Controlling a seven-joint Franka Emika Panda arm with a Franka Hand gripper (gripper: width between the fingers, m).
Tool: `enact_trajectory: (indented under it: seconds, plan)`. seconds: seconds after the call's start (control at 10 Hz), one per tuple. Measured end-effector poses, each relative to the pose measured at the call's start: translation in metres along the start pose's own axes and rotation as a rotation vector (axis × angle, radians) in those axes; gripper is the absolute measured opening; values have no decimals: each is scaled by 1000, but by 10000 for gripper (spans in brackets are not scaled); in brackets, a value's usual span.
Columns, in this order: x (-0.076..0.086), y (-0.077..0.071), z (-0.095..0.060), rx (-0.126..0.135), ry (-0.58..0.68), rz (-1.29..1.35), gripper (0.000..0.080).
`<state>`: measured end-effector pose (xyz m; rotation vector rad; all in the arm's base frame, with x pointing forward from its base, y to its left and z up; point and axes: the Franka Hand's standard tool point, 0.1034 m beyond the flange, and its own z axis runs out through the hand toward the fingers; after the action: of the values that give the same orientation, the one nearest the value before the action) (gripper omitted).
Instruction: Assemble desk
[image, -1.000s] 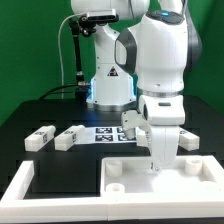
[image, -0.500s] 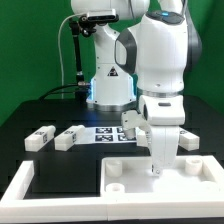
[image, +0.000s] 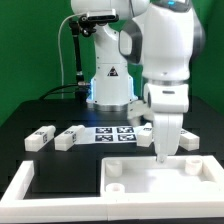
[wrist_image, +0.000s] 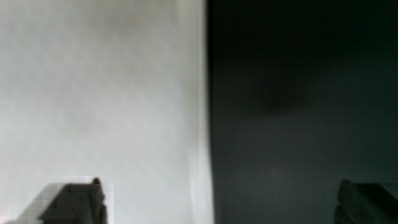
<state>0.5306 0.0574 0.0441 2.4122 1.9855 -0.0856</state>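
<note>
Hanging straight down over the far edge of the white panel, the gripper (image: 162, 154) has its jaws spread wide with nothing between them. The panel lies right beneath it, long side running across the exterior view. Loose legs (image: 40, 138) sit well apart toward the exterior view's left, and the blurred wrist view shows only white meeting black, so I cannot tell whether the gripper touches the rim.

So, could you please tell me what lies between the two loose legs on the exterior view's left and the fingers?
The marker board lies flat on the table between those legs and the fingers; the exterior view shows it.
</note>
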Motion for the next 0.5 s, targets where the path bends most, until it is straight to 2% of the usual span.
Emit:
enact_trajectory:
  seconds: [0.3,0.4,0.5]
  plan:
    - [42,-17,-23,-6,-11,271,649]
    - [53,-18,-24,-22,4,332,649]
    - [52,-16,-21,-38,24,381,649]
